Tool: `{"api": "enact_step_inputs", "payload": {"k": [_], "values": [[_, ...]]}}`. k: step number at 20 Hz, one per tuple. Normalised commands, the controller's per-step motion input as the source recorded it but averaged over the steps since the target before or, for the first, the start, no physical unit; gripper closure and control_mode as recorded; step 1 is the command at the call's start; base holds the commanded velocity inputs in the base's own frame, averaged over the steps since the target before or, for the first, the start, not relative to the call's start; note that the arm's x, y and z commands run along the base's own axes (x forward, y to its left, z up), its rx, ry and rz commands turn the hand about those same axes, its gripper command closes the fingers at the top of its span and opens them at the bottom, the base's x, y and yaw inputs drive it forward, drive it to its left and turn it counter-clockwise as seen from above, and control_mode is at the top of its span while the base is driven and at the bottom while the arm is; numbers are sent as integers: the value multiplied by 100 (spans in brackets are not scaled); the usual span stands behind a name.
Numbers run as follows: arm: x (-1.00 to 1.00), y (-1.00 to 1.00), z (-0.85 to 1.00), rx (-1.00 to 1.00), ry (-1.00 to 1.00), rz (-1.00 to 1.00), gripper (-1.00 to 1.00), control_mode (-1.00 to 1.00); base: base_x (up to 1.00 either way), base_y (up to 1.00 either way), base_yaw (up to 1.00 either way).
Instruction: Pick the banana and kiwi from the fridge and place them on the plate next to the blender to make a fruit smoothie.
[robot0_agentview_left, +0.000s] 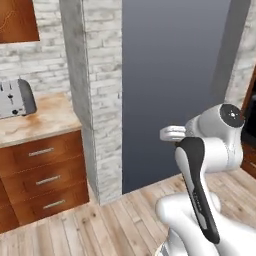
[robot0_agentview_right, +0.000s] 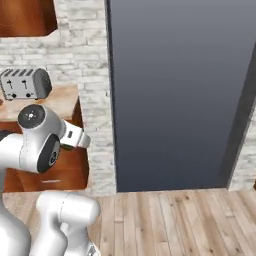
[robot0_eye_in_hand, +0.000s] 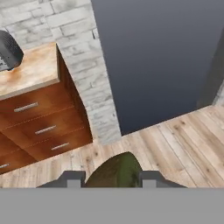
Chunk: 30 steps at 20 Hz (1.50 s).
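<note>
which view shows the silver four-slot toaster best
The right base view: the silver four-slot toaster sits whole on the beige-topped counter, slots and levers visible. The left base view crops it at the left edge; the hand view catches only a dark corner.

Kiwi: a dark olive-brown rounded lump, clamped between the two finger tips of the tool above the wooden floor. Fridge: a tall, flat grey face, standing upright beside a brick column.

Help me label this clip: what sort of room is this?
Likely a kitchen: a silver toaster on a beige-topped counter, wooden drawers below, a tall grey panel beside brick.
</note>
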Motion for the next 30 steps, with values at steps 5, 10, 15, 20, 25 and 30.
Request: {"api": "enact_step_inputs", "payload": {"k": [5,10,15,20,25,30], "values": [[0,0,0,0,0,0,100,100,-6,72,66],[0,0,0,0,0,0,100,100,30,97,44],[0,0,0,0,0,0,100,100,95,100,20],[0,0,0,0,0,0,100,100,100,97,13],[0,0,0,0,0,0,100,100,100,25,14],[0,0,0,0,0,0,100,100,78,-16,4]]}}
